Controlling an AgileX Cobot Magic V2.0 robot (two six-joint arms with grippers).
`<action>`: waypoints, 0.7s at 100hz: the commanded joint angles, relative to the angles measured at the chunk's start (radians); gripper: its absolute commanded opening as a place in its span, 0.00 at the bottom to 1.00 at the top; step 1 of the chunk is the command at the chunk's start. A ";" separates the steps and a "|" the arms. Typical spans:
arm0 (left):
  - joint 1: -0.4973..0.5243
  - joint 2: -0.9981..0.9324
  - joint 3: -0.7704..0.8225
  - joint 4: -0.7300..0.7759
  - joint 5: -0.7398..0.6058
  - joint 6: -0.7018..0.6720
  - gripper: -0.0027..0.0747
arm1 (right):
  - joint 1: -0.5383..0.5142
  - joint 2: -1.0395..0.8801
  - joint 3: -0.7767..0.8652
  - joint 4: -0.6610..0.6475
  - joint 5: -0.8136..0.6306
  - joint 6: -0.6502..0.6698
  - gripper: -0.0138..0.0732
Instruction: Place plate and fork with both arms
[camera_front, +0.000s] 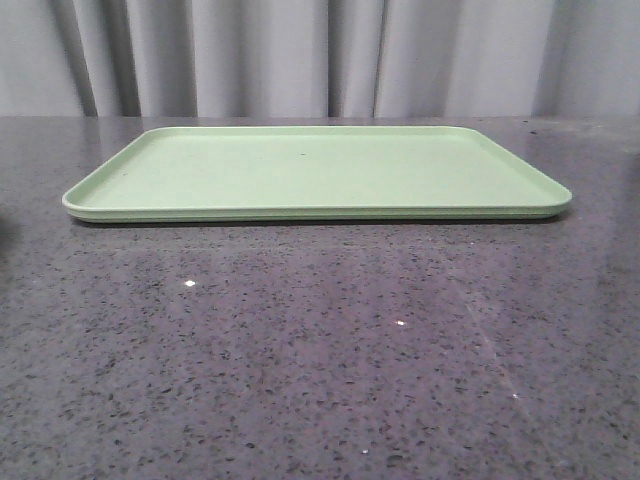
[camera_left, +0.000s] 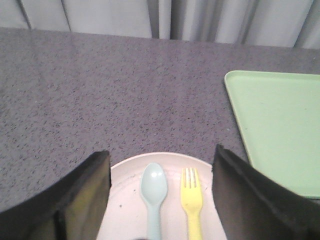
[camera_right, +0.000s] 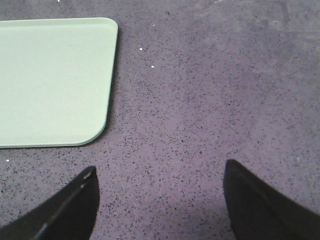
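Note:
The pale pinkish-cream plate (camera_left: 131, 192) lies on the dark table in the left wrist view, to the left of the tray. On it lie the yellow fork (camera_left: 191, 200) and a pale blue-grey spoon (camera_left: 152, 192), side by side. My left gripper (camera_left: 160, 172) is open, its black fingers (camera_left: 82, 200) on either side above the plate, holding nothing. My right gripper (camera_right: 160, 190) is open and empty over bare table to the right of the tray. Neither gripper, plate nor fork shows in the front view.
A flat rectangular light green tray (camera_front: 316, 172) lies at the middle of the speckled dark table, empty; it also shows in the left wrist view (camera_left: 280, 125) and the right wrist view (camera_right: 50, 80). Grey curtains hang behind the table.

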 joint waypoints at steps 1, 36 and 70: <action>0.010 0.020 -0.049 0.091 -0.016 -0.075 0.60 | 0.002 0.007 -0.038 -0.002 -0.074 -0.008 0.77; 0.128 0.147 -0.169 0.193 0.159 -0.119 0.60 | 0.002 0.007 -0.038 -0.002 -0.074 -0.008 0.77; 0.128 0.371 -0.247 0.172 0.305 -0.028 0.60 | 0.002 0.007 -0.038 -0.002 -0.072 -0.008 0.77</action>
